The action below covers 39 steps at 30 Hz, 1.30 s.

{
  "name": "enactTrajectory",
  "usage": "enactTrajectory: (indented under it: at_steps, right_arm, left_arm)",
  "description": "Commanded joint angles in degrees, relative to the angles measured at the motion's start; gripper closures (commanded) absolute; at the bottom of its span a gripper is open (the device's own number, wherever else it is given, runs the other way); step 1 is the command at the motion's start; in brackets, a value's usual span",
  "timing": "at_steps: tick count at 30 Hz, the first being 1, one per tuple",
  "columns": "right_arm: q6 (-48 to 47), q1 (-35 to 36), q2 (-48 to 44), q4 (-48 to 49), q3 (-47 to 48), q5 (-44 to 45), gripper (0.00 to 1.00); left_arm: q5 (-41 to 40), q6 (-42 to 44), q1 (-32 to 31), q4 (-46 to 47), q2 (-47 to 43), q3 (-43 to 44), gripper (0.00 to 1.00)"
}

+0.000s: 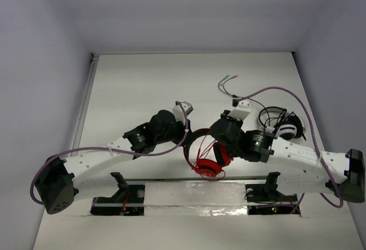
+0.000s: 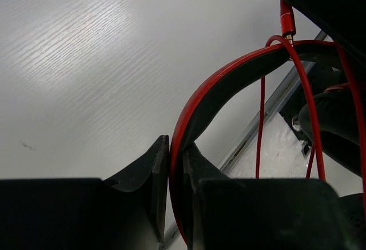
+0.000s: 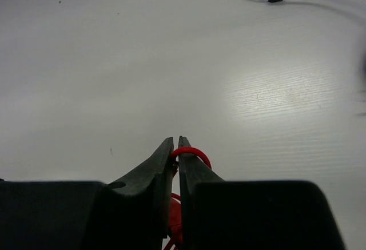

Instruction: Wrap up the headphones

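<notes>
Near the middle of the near edge of the white table (image 1: 148, 84), between the two arm bases, sit the red over-ear headphones (image 1: 207, 167) with black ear pads. One round red cup faces up just beside the metal strip along that edge. The black-lined red headband (image 2: 229, 78) arches up and away from the cup towards the left arm.

The left gripper (image 2: 174, 147) has its fingers pressed onto that headband, one on the red outer face and one on the black lining, with only the band between them. Whether the cups rest on the table or hang just above it cannot be told.

The thin red cable (image 2: 261, 124) drops in loose strands past the headband, and its red plug (image 2: 286, 18) shows above the arch.

The right gripper (image 3: 175, 142) is just right of the headphones. Its jaws stand only a hair apart, and a small loop of the red cable is pinched at their tips, curling over one finger.

A thin dark cable with green and red plugs (image 1: 227, 83) lies towards the far right of the table, well apart from the headphones. A black-and-white headset (image 1: 287, 130) lies by the right edge, behind the right arm.
</notes>
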Motion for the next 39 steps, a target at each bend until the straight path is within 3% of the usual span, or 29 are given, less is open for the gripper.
enactTrajectory:
  at_steps: [1, 6, 9, 19, 25, 26, 28, 29, 30, 32, 39]
  right_arm:
    - [-0.66, -0.54, -0.29, -1.09, 1.17, 0.47, 0.82]
    - [-1.89, -1.07, 0.06, -4.16, 3.98, -1.64, 0.59]
    - [-3.47, -2.38, -1.34, -3.2, 4.08, -3.66, 0.51]
    - [-14.02, -8.8, -6.7, 3.31, 5.12, -22.38, 0.36]
    - [-14.99, -9.33, -8.99, 4.97, 6.89, -22.3, 0.35]
    - [-15.17, -9.33, -10.65, 5.59, 6.89, -22.04, 0.36]
    - [-15.96, -9.33, -12.76, 7.52, 6.28, -21.43, 0.48]
    - [-16.14, -9.33, -14.77, 7.79, 6.1, -21.34, 0.59]
    - [-16.49, -9.33, -15.75, 8.75, 5.92, -21.34, 0.84]
    - [-17.1, -9.33, -18.82, 9.46, 5.13, -21.51, 0.97]
    - [-17.9, -9.33, -26.03, 11.39, 0.92, -22.74, 1.0]
  left_arm:
    - [-0.67, -2.48, -0.27, 3.98, -0.1, 5.18, 1.0]
    - [-5.15, -3.62, -0.27, 0.91, 2.89, 7.12, 1.0]
    - [-8.41, -4.5, -0.27, -0.94, 4.03, 8.17, 1.0]
    - [-21.94, -6.52, -0.27, -9.73, 3.77, 9.58, 1.0]
    - [-24.58, -6.35, -0.27, -11.4, 4.39, 10.28, 1.0]
    - [-25.63, -6.26, -0.27, -11.84, 4.48, 11.16, 1.0]
    - [-26.78, -5.91, -0.27, -12.19, 4.91, 12.13, 1.0]
    - [-27.05, -5.74, -0.27, -12.37, 5.26, 13.26, 1.0]
    - [-27.57, -5.56, -0.27, -12.37, 5.53, 13.8, 1.0]
    - [-28.8, -4.95, -0.27, -12.2, 7.19, 15.37, 1.0]
    - [-29.24, -3.98, 3.42, -8.42, 12.12, 18.28, 1.0]
